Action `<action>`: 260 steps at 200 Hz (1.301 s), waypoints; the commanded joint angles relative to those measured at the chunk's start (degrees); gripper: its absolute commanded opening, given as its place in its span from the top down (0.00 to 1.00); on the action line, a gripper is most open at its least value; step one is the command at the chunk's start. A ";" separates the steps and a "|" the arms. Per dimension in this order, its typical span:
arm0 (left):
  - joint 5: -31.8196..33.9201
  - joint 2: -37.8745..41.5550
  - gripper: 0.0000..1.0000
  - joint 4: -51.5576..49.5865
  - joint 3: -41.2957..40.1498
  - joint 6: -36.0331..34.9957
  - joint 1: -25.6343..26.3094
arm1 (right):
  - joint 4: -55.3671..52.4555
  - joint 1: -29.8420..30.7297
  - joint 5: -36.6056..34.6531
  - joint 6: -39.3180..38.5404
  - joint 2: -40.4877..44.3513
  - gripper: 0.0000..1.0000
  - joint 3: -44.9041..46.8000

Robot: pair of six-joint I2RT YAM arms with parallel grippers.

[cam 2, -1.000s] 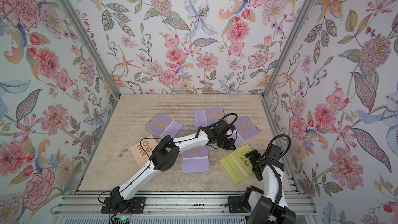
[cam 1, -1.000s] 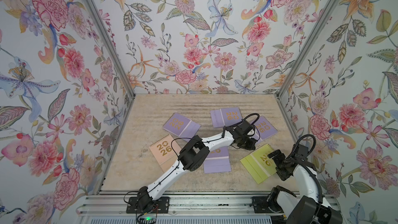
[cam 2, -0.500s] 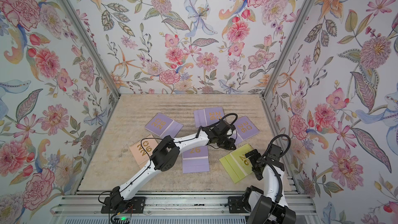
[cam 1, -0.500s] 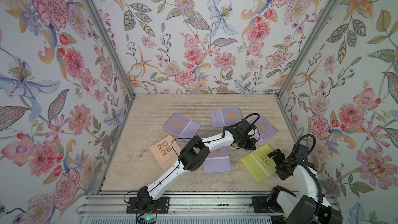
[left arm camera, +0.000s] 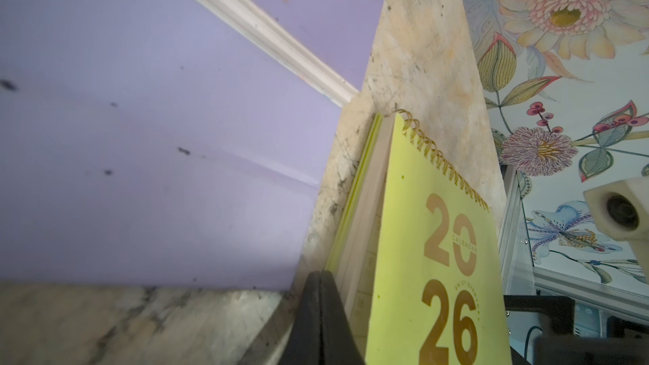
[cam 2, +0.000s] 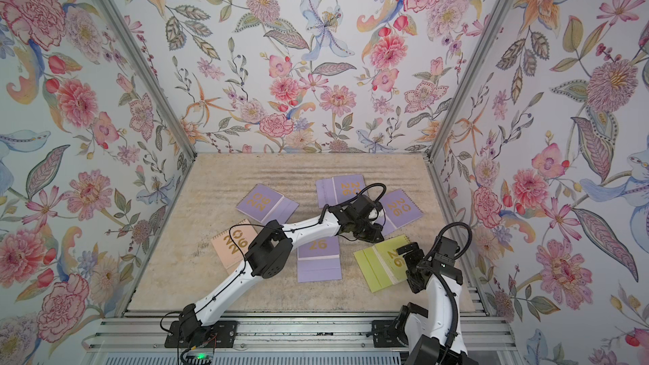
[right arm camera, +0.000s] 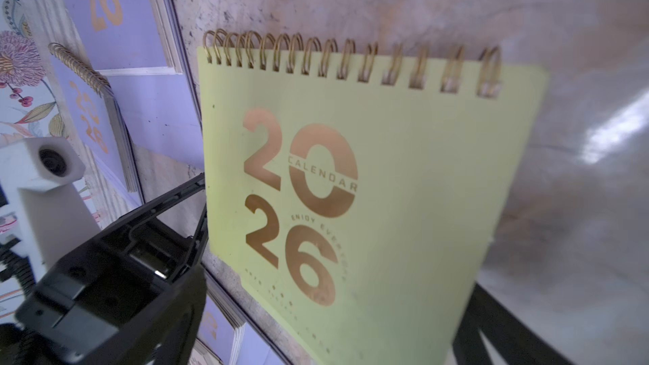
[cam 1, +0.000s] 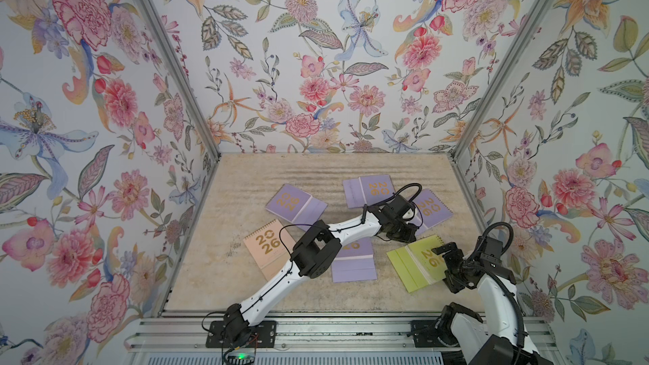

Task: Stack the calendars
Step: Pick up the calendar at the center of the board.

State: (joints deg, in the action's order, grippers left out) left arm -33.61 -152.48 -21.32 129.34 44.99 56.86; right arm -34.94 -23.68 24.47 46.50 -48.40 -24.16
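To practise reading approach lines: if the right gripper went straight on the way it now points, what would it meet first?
The yellow-green calendar: the right gripper hangs with open jaws aimed at its cover, seemingly nothing between. How close it is, I cannot tell.

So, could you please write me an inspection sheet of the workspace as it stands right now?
Surface: beige marbled tabletop, a few dark scuffs.
Job's things: six calendars spread out, no stack yet: four lilac calendars, peach calendar, yellow-green calendar.
Clutter: nothing seen.
Grippers: left gripper shut, tips low beside the yellow-green calendar's edge, contact unclear; right gripper open over the same calendar.
Cables: black cable loops at the left wrist and right wrist; no snag seen.
Surroundings: floral walls on three sides, metal rail in front.
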 commanded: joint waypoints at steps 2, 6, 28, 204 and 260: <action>-2.62 -1.68 1.00 -4.68 -1.14 -0.43 1.93 | 6.50 1.58 9.13 2.31 3.19 0.01 -2.63; -2.61 -1.55 1.00 -4.49 -1.31 -0.39 1.82 | 6.50 1.62 9.06 2.48 3.62 0.01 -2.72; -2.27 -0.42 1.00 -3.45 -2.89 -0.17 1.37 | 6.70 1.78 9.52 3.41 4.46 0.03 -2.56; -2.41 4.77 1.00 1.59 -7.79 2.53 -1.58 | 6.72 2.59 5.55 3.05 4.77 0.59 -1.94; -2.24 6.33 1.00 2.89 -8.33 3.57 -2.09 | 5.60 2.50 5.35 2.10 5.79 0.78 -2.59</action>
State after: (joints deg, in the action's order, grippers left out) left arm -35.83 -149.21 -17.28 122.48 47.42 55.64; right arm -29.30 -21.39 30.04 49.23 -43.79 -25.21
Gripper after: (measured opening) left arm 0.047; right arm 0.238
